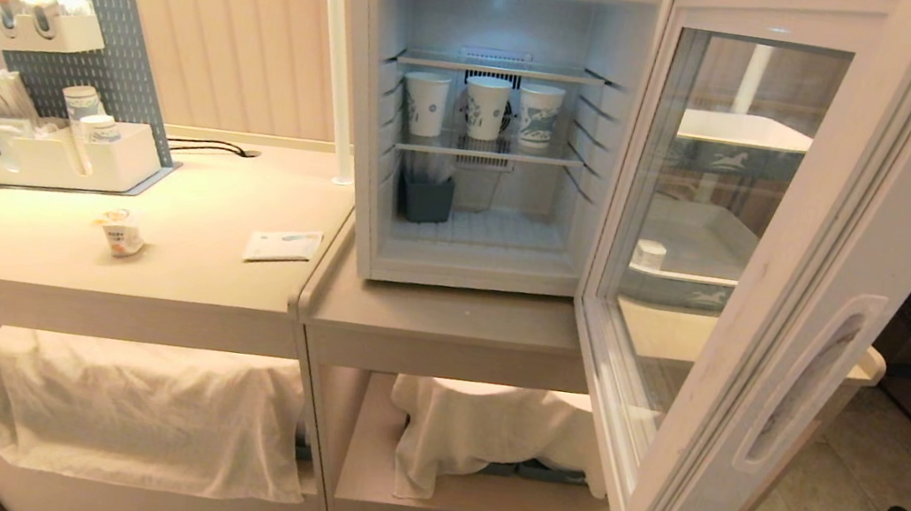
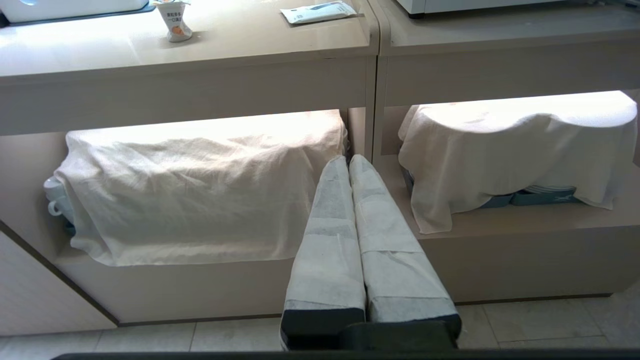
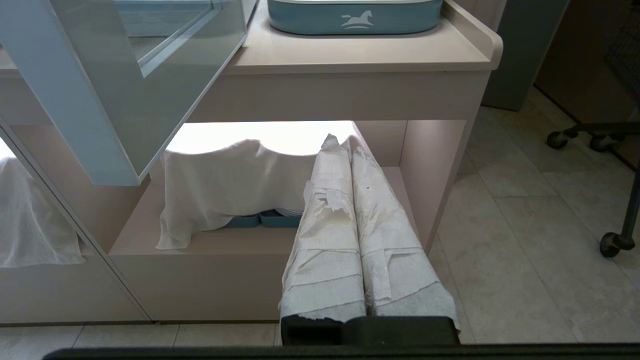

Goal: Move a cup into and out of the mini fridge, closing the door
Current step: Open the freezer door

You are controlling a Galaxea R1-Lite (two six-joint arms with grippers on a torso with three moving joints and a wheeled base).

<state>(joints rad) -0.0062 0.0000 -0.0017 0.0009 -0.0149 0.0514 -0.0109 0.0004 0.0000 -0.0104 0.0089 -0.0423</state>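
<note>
Cup (image 1: 122,232) stands on the tabletop (image 1: 194,272) at about nine o'clock from the mini fridge (image 1: 475,116), bare surface all round it, a flat packet (image 1: 283,246) between them. The head view shows the door (image 1: 774,273) swung wide and three paper cups (image 1: 485,106) on a shelf inside. Each wrist view shows wrapped fingers pressed together, empty: left gripper (image 2: 348,160) and right gripper (image 3: 340,141) low before the cloth-covered shelves (image 2: 200,195), well below the cup.
</note>
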